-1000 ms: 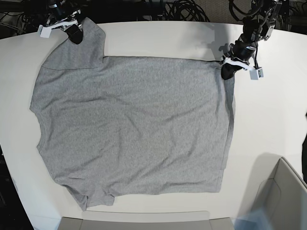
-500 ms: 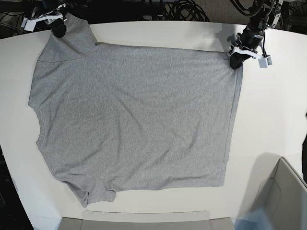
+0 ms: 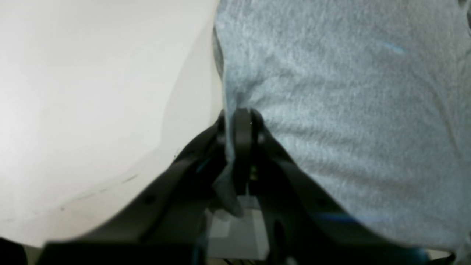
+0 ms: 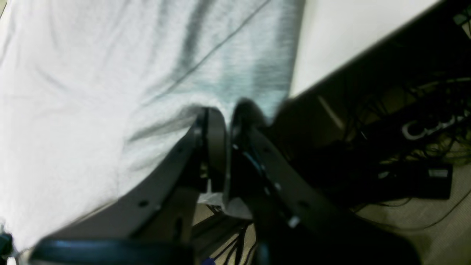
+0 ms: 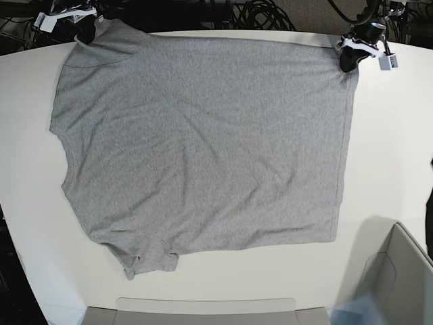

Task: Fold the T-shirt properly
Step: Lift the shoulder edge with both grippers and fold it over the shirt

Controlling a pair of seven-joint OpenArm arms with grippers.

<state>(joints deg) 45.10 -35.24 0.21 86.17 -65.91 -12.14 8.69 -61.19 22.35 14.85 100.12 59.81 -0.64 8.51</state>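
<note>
Left wrist view: the left gripper (image 3: 241, 121) has its jaws pinching the hem edge of the heather-grey cotton T-shirt (image 3: 349, 110).

Right wrist view: the right gripper (image 4: 228, 117) pinches a sleeve edge.

Base view: the soft, light shirt has its far edge held up off the white worktop (image 5: 392, 149), gripped at 11 and 1 o'clock; corners suit holding.

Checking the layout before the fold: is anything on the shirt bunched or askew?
Yes. The T-shirt is mostly smooth, but the sleeve at its near edge is crumpled and tucked under. The far corners are pinched by the left gripper and right gripper.
</note>
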